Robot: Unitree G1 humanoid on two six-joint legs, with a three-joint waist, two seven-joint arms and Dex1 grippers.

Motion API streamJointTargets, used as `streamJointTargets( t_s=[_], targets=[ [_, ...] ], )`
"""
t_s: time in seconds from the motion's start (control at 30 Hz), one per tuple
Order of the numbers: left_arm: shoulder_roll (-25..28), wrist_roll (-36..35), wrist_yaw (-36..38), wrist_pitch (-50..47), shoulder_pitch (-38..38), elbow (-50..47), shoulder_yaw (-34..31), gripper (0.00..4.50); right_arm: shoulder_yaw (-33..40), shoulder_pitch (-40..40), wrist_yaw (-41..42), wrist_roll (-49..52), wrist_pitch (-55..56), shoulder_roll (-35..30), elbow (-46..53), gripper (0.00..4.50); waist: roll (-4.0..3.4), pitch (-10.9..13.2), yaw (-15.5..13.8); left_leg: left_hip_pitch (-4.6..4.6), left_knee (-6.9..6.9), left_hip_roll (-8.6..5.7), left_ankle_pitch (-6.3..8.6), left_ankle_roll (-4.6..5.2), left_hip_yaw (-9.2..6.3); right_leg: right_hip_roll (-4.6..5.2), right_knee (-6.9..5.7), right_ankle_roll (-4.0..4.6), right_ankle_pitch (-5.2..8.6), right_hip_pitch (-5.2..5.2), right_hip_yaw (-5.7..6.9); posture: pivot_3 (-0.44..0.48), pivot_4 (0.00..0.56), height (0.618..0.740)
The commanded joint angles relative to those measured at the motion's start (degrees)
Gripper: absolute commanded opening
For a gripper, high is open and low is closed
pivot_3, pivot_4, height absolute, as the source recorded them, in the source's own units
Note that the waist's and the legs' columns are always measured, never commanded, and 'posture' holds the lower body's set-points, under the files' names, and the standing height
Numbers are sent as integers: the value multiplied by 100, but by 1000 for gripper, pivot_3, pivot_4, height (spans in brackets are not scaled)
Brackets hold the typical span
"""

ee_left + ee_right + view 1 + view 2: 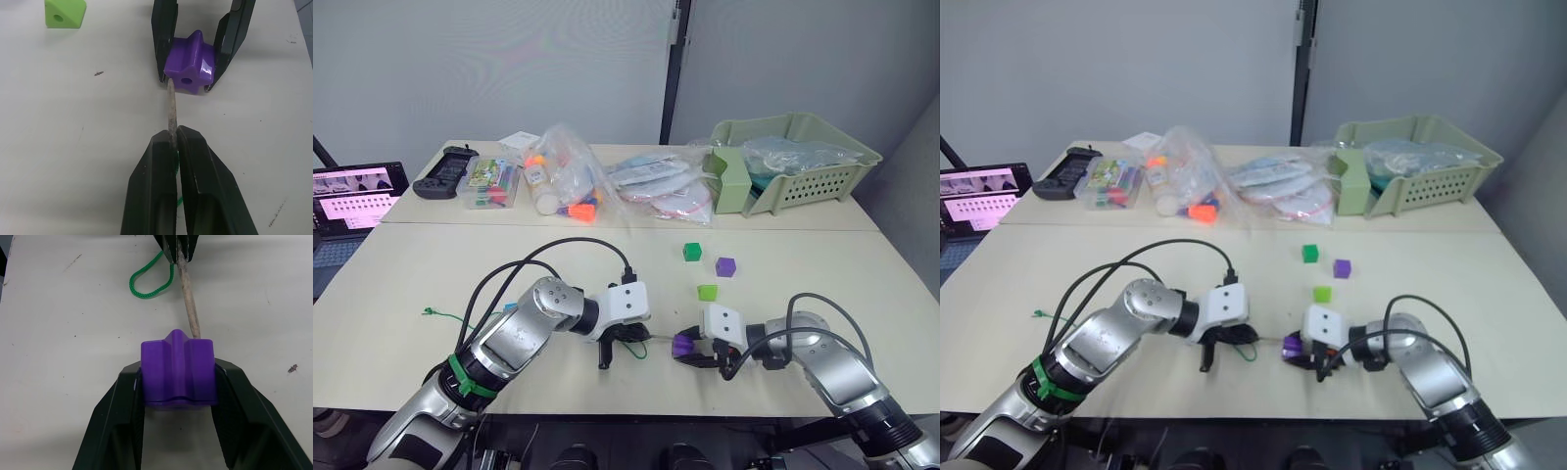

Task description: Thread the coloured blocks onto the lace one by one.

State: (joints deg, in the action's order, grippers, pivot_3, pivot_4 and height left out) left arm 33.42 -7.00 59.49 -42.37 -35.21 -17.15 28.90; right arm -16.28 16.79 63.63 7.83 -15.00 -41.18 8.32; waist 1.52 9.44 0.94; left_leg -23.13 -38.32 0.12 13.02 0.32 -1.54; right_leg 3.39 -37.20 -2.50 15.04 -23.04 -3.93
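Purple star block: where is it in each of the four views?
Left eye: purple star block in the right gripper, near table edge.
Right eye: same block, between both arms.
Left wrist: between black fingers, hole facing the lace tip.
Right wrist: clamped, centre.
Shared landmark: the lace tip.

Table (558,294), pale, two tops joined along a seam. Far half: black game controller (446,171), clear box of coloured pieces (493,183), clear bags of blocks (570,176), bagged items (661,186), green basket (795,157). Near half: green cube (692,252), purple cube (725,265), lime wedge block (707,292), green lace (440,314).
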Motion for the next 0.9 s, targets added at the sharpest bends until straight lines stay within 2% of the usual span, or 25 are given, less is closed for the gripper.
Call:
streamJointTargets(
  t_s=[0.03,0.27,0.47,0.9],
  targets=[
    [-157,-141,95,99,-139,-115,-6,0,-172,-95,-10,-127,-80,47,-21,1369,0,0,-2,0,0,0,0,0,0,0,0,0,0,0,0,0,150,740],
    [-266,-103,196,138,-152,-20,120,0,-137,-138,-49,-114,-145,32,65,1369,0,0,-11,1,-1,-1,0,0,1,0,0,0,0,2,0,0,150,740],
    [-64,-110,228,37,-69,-156,18,0,-71,-261,-65,-121,-144,-9,122,1369,0,0,-12,0,-3,-2,0,0,0,1,0,0,0,3,0,0,150,740],
    [-70,-134,162,38,-88,-206,-35,0,-101,-159,-16,-129,-139,9,51,1369,0,0,-12,0,-3,-2,0,0,0,1,0,0,0,2,0,0,150,740]
  ],
)
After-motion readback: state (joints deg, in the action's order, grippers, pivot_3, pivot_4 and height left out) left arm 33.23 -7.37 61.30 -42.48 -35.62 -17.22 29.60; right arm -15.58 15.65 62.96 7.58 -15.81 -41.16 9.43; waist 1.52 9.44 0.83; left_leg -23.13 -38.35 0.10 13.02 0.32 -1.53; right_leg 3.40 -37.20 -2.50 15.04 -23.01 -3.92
